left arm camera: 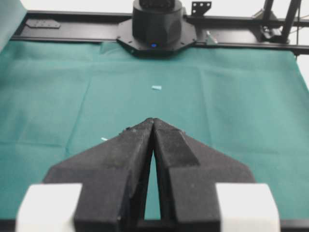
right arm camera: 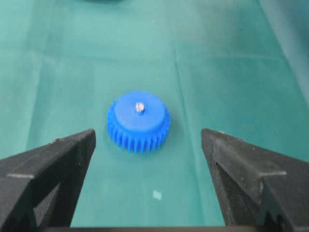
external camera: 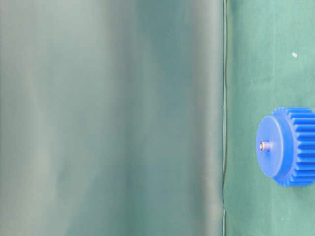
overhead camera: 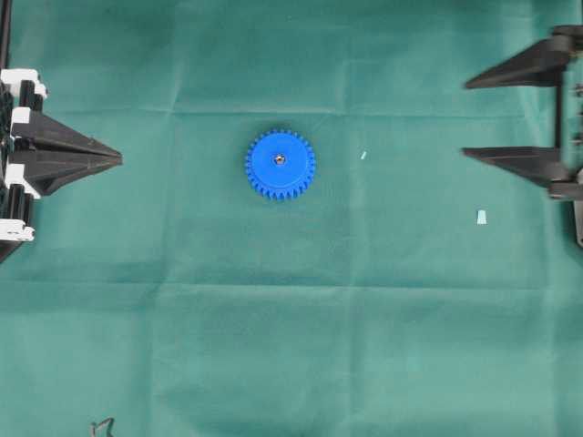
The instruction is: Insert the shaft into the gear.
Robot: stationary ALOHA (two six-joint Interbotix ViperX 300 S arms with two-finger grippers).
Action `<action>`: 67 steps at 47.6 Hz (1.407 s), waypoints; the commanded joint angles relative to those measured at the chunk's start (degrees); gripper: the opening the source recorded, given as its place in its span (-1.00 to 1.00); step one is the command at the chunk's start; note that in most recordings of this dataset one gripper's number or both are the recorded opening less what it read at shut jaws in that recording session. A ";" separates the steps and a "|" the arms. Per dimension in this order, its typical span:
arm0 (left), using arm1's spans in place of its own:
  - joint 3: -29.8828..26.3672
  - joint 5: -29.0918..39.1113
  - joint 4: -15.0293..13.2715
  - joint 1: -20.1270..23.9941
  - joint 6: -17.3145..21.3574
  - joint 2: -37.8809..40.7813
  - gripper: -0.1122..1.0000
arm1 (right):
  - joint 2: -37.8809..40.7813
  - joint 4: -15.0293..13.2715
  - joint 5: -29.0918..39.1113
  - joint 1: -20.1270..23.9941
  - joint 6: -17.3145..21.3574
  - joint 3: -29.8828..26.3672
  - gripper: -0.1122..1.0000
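Observation:
The blue gear lies flat mid-table, and I also see the gear in the right wrist view and the gear in the table-level view. The silvery shaft stands upright in its centre hole, its tip poking above the hub; the shaft and the shaft show the same. My left gripper rests at the left edge, shut with nothing between its tips; in its own view the left gripper has tips touching. My right gripper hangs at the right edge, wide open and empty, well clear of the gear.
A small pale rectangular scrap lies on the green cloth near the right gripper, and a tiny pale fleck sits between gear and right gripper. The opposite arm's black base stands at the far table edge.

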 commanded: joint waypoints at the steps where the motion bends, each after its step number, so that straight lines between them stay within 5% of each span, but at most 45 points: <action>1: -1.58 -0.44 0.18 -0.09 0.00 0.26 -0.80 | -3.34 0.09 2.55 0.09 0.09 -0.09 0.87; 67: -1.67 -0.35 0.18 -0.09 0.09 0.18 -0.80 | -5.63 -0.18 5.01 0.00 -0.09 1.49 0.87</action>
